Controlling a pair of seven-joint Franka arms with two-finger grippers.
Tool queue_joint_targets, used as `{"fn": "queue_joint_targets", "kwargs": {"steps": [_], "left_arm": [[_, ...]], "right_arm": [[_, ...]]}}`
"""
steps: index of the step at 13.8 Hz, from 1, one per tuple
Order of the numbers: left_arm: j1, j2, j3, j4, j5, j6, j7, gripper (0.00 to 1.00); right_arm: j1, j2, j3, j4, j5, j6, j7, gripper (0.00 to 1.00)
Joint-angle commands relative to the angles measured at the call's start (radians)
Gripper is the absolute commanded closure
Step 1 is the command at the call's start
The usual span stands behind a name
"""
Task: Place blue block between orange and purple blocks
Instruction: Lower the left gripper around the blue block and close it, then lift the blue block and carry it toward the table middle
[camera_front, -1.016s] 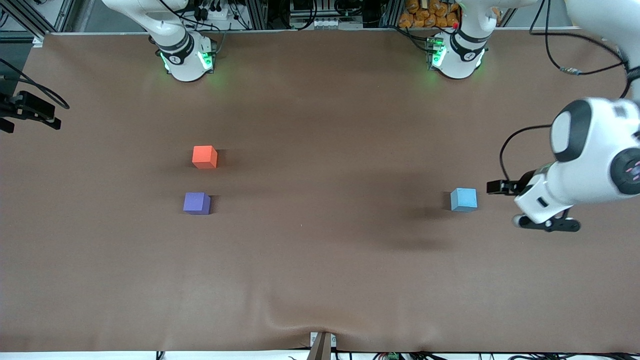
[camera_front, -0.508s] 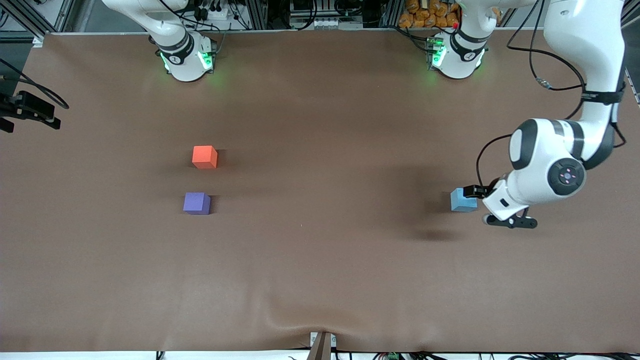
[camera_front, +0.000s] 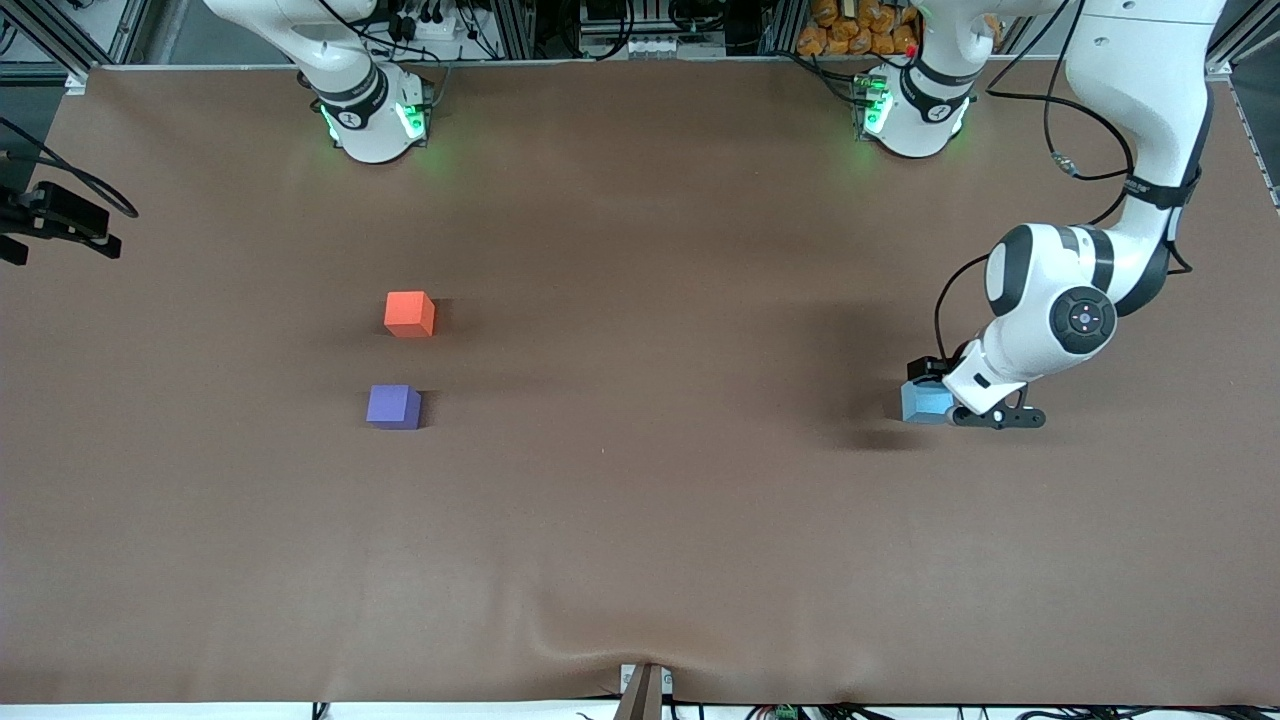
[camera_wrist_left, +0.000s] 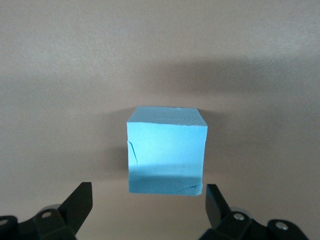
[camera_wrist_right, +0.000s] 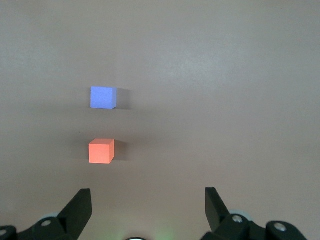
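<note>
Left gripper (camera_wrist_left: 149, 200) has descended over blue block (camera_front: 923, 399), jaws spread.

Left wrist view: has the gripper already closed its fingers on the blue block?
No. The left gripper is open, its fingers apart from the blue block on the table.

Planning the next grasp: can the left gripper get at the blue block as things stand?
Probably yes. The left gripper is open just above the blue block, nothing lies between them, and the block sits alone on the table.
</note>
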Motion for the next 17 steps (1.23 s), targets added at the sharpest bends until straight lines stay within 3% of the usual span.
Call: {"fn": "queue_joint_targets", "kwargs": {"steps": [1,8,9,10,11,14,17], "left_arm": [[-0.003,0.02,-0.005,-0.007,0.005,0.057,-0.023,0.0],[-0.009,0.108,-0.012,0.048,0.004,0.111,-0.035,0.0],[-0.01,0.117,-0.012,0.068,0.004,0.111,-0.037,0.31],[-0.01,0.117,-0.012,0.072,0.004,0.111,-0.04,0.69],[-0.01,0.116,-0.013,0.072,0.004,0.111,-0.04,0.86],[-0.032,0.107,-0.033,0.072,0.001,0.111,-0.069,0.9],[-0.049,0.1,-0.143,0.105,0.001,0.102,-0.254,0.9]], "right_arm": [[-0.003,-0.001,0.002,0.005,-0.004,-0.01,0.014,0.0],[-0.003,-0.001,0.002,0.005,-0.004,-0.01,0.014,0.0],[-0.003,-0.001,0.002,0.005,-0.004,-0.01,0.014,0.0],[-0.003,-0.001,0.002,0.005,-0.004,-0.01,0.014,0.0],[-0.001,0.001,0.002,0.006,-0.004,-0.01,0.014,0.0],[-0.001,-0.001,0.002,0.006,-0.004,-0.01,0.014,0.0],[-0.001,0.001,0.002,0.006,-0.006,-0.01,0.014,0.0]]}}
